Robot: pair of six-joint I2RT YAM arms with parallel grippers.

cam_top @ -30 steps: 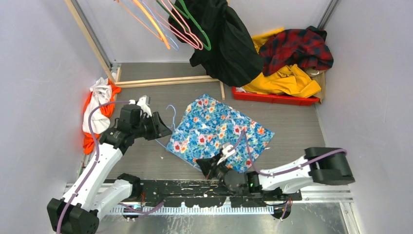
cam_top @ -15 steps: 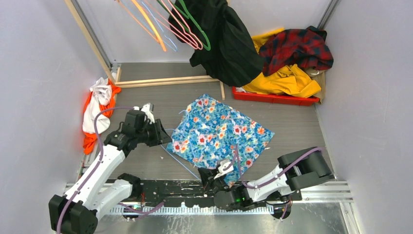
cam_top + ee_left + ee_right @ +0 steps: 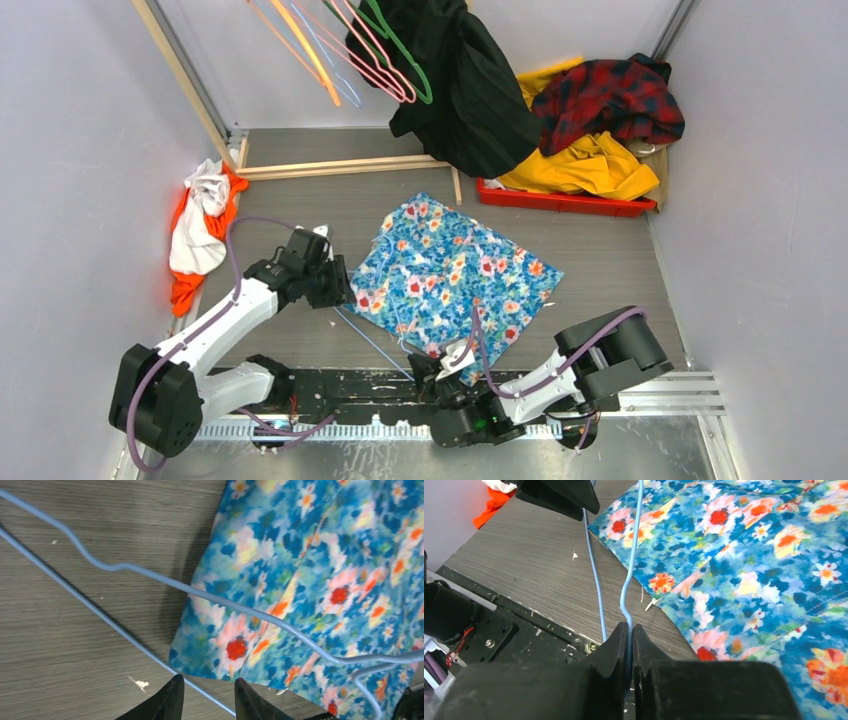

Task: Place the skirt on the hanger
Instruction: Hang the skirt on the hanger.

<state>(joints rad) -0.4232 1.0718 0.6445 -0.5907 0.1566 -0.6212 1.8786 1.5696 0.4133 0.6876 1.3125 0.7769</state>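
Skirt [image 3: 450,270], floral blue, flat on bench [image 3: 600,250]. Hanger [image 3: 622,600], blue wire: right pincer [image 3: 630,630] pinching it; left pincer [image 3: 209,687] spread astride it.

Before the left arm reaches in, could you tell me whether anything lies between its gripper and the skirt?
Only the blue hanger: one wire crosses the bare table just ahead of the left gripper, before the edge of the skirt; the right gripper clamps its other end. Nothing else visible.

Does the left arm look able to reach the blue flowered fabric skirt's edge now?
Probably yes: its open jaws sit just short of the blue flowered skirt, with only a thin blue wire hanger crossing.
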